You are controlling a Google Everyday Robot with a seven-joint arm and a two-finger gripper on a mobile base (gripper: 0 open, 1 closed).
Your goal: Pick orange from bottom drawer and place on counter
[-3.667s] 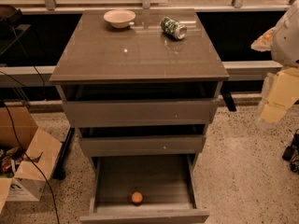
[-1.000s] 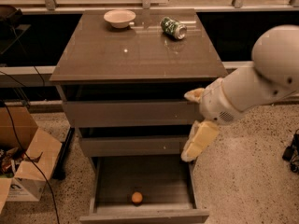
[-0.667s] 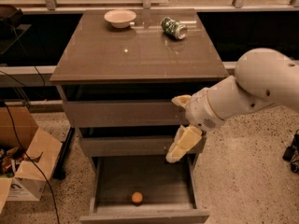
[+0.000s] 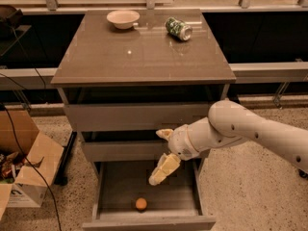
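The orange [image 4: 140, 204] lies on the floor of the open bottom drawer [image 4: 118, 186], near its front wall. My gripper [image 4: 155, 158] hangs over the drawer, in front of the middle drawer, up and to the right of the orange and apart from it. It is open and empty, with one cream finger [image 4: 163, 169] pointing down at the drawer and the other higher up. The white arm reaches in from the right. The counter [image 4: 139, 57] is the glossy top of the cabinet.
A white bowl [image 4: 123, 18] and a green can [image 4: 178, 28] lying on its side sit at the back of the counter. The two upper drawers are slightly open. An open cardboard box [image 4: 24, 177] and cables are on the floor to the left.
The arm has swung in from the right edge and moved left and down, bringing the gripper over the open bottom drawer. The orange has not moved.
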